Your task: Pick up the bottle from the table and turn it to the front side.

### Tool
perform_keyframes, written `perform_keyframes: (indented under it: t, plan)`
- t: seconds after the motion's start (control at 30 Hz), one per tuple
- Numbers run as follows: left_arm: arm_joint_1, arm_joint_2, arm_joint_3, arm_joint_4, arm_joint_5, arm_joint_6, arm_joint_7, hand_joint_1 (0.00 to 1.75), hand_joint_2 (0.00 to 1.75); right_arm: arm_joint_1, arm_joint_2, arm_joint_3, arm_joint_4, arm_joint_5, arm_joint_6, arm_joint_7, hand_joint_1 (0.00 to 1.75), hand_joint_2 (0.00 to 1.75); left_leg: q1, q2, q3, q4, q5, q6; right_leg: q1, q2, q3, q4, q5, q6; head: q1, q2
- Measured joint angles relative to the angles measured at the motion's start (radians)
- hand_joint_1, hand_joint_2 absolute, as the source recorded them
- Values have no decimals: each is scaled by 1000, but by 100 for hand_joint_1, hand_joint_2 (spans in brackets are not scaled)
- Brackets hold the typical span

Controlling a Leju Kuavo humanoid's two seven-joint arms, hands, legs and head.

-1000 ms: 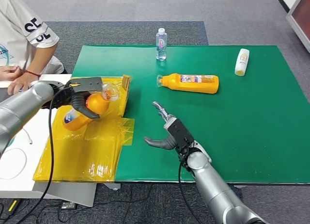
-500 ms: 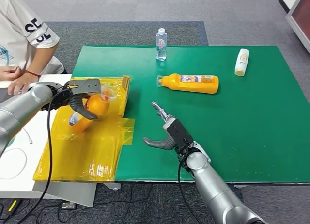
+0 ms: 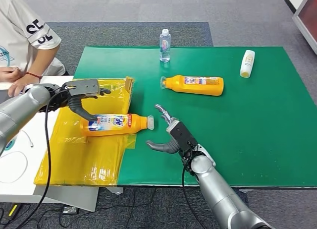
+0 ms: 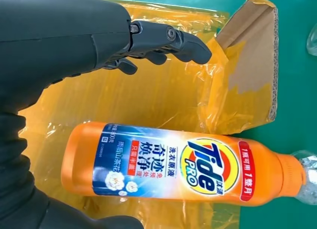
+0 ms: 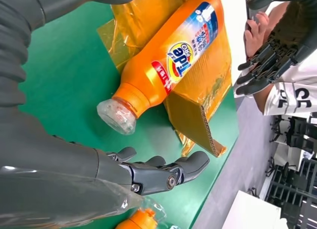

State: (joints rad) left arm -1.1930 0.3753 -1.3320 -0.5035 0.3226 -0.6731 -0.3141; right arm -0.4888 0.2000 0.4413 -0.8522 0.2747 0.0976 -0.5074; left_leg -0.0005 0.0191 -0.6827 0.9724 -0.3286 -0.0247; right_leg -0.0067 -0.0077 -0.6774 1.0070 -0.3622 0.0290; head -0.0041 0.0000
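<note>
We see the orange bottle (image 3: pixel 114 124) lying on its side at the left of the green surface (image 3: pixel 261 130), its body on the yellow sheet (image 3: pixel 82 154) and its clear cap (image 3: pixel 150 122) pointing right, over the green. Its label faces up, reading "Tide PRO" in the left wrist view (image 4: pixel 176 164).

Our left robot hand (image 3: pixel 80 92) hovers just beyond the bottle, on its far-left side, fingers apart and holding nothing; the wrist view shows clear space between its fingers (image 4: pixel 168 40) and the bottle. Our right robot hand (image 3: pixel 170 135) is low over the green just right of the cap, open and empty, with fingers spread.

A second orange bottle (image 3: pixel 194 85) lies on its side farther back, near the middle. A small clear water bottle (image 3: pixel 165 44) stands upright at the far edge; we cannot tell how full it is. A white bottle (image 3: pixel 247 63) lies at the far right. A person (image 3: pixel 26 40) sits at the far left.
</note>
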Motion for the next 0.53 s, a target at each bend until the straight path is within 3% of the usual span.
perform_keyframes:
  t: [0.2, 0.3, 0.43, 0.53]
  plan:
    - [8, 8, 21, -5, -20, 29, -28, 0, 175, -1, 0, 0, 0, -2, -2, 4, 0, 175, 0, 0, 0, 0, 0, 0, 0, 0, 0, 0, 0, 0, 0, 0]
    - [45, 12, 68, -41, -59, 163, -92, 0, 175, 6, -4, -6, -23, -35, 4, -4, 0, 175, 0, 0, 0, 0, 0, 0, 0, 0, -1, 0, 0, 0, 0, 0]
    - [213, 13, 258, -194, -189, 388, -136, 0, 175, 53, -35, -53, -139, -104, 40, -10, 0, 175, 0, 0, 0, 0, -1, 1, -1, 0, 0, -1, -1, 1, 0, 0]
    - [358, 8, 434, -347, -312, 445, -129, 0, 175, 95, -63, -109, -245, -117, 62, -7, 0, 175, 0, 1, 0, 0, -3, 1, -1, 1, -1, -1, -1, 1, 1, 0]
